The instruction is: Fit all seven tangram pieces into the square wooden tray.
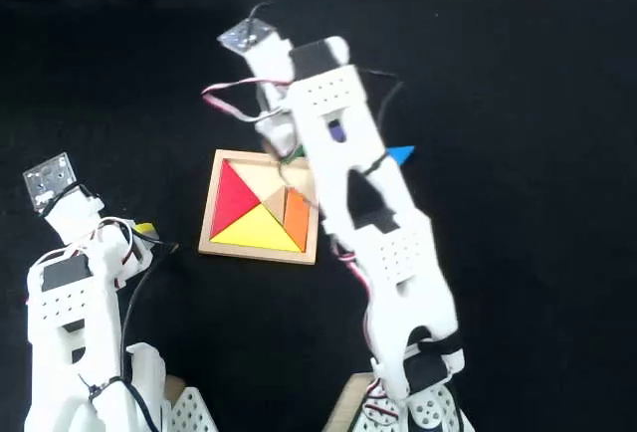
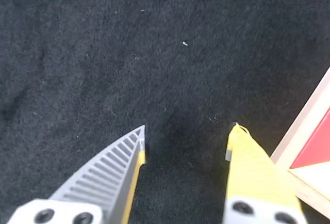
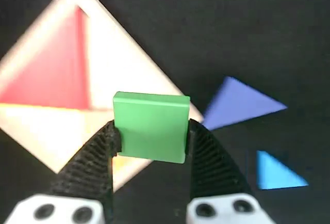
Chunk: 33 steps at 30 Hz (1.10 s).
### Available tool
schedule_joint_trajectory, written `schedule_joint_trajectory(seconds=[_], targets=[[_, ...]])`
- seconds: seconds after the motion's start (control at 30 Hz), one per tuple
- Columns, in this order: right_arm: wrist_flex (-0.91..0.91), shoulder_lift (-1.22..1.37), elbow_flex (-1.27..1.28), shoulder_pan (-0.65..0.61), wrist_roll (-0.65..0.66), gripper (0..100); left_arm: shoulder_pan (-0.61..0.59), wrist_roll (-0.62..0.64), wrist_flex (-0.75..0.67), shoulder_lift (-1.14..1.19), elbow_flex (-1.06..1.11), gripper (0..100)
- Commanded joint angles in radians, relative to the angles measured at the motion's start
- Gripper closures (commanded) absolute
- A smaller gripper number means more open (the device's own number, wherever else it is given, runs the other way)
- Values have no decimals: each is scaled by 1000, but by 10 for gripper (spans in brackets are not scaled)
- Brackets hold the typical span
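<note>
Clamping the green square (image 3: 151, 121) by opposite edges, the right claw (image 3: 152, 130) hangs over the far right corner of the wooden tray (image 1: 207, 235), whose bare far section lies just under it.

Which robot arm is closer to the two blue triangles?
Right. The right end effector, gripping the green square, hangs over the wooden tray beside the blue triangles; the left end effector sits past the tray's opposite side.

Right arm (image 1: 343, 143) overhangs tray (image 1: 208, 203) right edge; left half unobstructed
</note>
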Motion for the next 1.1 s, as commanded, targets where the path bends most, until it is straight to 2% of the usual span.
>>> schedule_joint_trajectory(seconds=[0.0, 0.1, 0.23, 0.43, 0.83, 1.07], targets=[[-48, -39, 27, -54, -207, 987, -5, 9, -12, -21, -7, 744], [-38, 4, 58, -78, -288, 987, -5, 9, -12, -23, -7, 744], [-41, 41, 58, -80, -331, 987, -5, 9, -12, -23, -7, 744], [-44, 50, 64, -138, -333, 987, -5, 8, -12, -23, -7, 744], [-64, 94, 101, -115, -275, 982, -7, 6, -12, -23, -7, 744], [-64, 107, 101, -118, -262, 828, -7, 6, -12, -23, -8, 744]])
